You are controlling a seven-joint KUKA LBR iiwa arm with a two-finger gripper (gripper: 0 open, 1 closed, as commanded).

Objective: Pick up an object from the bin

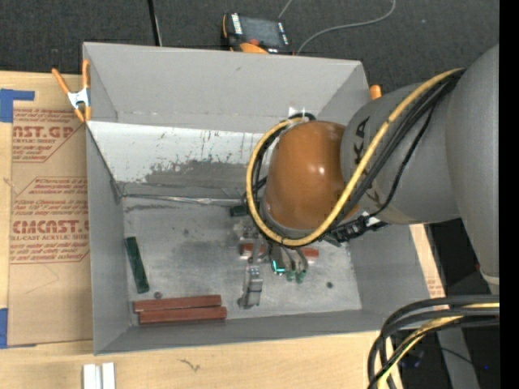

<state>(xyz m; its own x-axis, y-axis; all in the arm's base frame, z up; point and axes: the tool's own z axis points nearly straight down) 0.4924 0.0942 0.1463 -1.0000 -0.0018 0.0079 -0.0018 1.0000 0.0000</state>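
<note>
My gripper (261,259) hangs low over the bin floor, right of the middle, mostly hidden under the arm's orange cover. A slim grey metal piece (251,288) reaches down from it to the floor; I cannot tell whether it is part of the gripper or a loose thing. Two long reddish-brown bars (180,309) lie side by side along the front wall, left of and below the gripper. A dark green flat stick (136,264) lies near the left wall, far from the gripper.
The arm comes in from the right and covers the bin's right side. The sloping back wall rises just behind the gripper. Bare floor lies between the green stick and the gripper.
</note>
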